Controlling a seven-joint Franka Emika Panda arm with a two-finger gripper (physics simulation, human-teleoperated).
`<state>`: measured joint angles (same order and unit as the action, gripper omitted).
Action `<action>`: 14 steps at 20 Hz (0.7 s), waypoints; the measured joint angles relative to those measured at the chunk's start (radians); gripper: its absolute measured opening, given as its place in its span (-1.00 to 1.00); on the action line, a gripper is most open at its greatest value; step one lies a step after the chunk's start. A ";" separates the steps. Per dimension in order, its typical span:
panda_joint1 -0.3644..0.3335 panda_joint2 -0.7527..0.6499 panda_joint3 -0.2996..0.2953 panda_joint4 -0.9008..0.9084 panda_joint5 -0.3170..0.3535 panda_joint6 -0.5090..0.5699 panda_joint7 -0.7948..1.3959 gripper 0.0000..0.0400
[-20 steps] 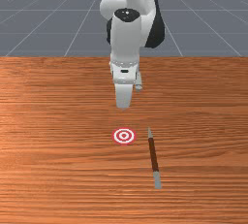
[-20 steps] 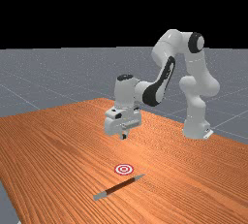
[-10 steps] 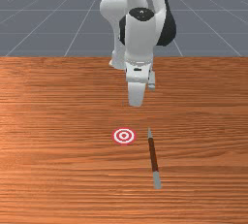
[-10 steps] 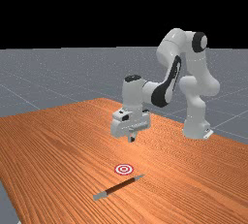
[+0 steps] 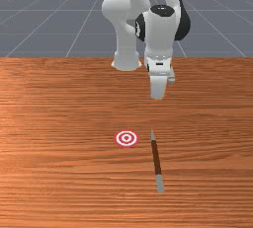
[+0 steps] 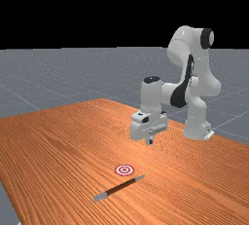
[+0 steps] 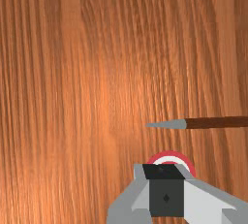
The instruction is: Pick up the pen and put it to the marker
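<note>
Displaced since the earlier frames: the gripper (image 6: 150,141), carried toward the front view's right and the far view's right, and drawn somewhat nearer the arm's base. Pen and marker are unchanged in position.

The pen (image 5: 156,158) lies flat on the table (image 5: 59,172), apart from the gripper. It is a slender, straight body in three sections: a smooth grey cone tapering to a sharp point, a long dark-brown barrel, and a blunt grey end piece. In the front view it stands to the right of the marker, slightly tilted, its point directed toward the arm and its blunt end toward the viewer.

The marker (image 5: 126,138) is a flat disc of concentric red and white rings, lying near the pen's pointed end without touching it. The tabletop is orange-brown wood with long, dark, streaked grain.

Fingers (image 7: 208,199): light-grey, smooth and angular, with dark, squared pads (image 7: 166,206) at their ends. They are brought together, no gap being visible between them, and they grasp nothing. The gripper is raised above the wood, touching neither pen nor marker. In the wrist view the fingertips overlap part of the marker, and the pen's point lies beyond them.
</note>
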<state>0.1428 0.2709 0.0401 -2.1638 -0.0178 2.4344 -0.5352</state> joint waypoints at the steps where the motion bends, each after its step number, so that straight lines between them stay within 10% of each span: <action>1: -0.001 0.004 0.001 -0.001 0.001 0.005 -0.001 -1.00; 8: 0.013 0.039 0.068 0.034 0.105 0.019 0.001 -1.00; 9: 0.076 0.049 0.026 0.057 0.000 -0.006 0.169 -1.00; 14: 0.102 0.088 0.028 0.102 -0.036 0.047 0.161 -1.00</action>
<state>0.2446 0.3585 0.0682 -2.0615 -0.0535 2.4812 -0.3745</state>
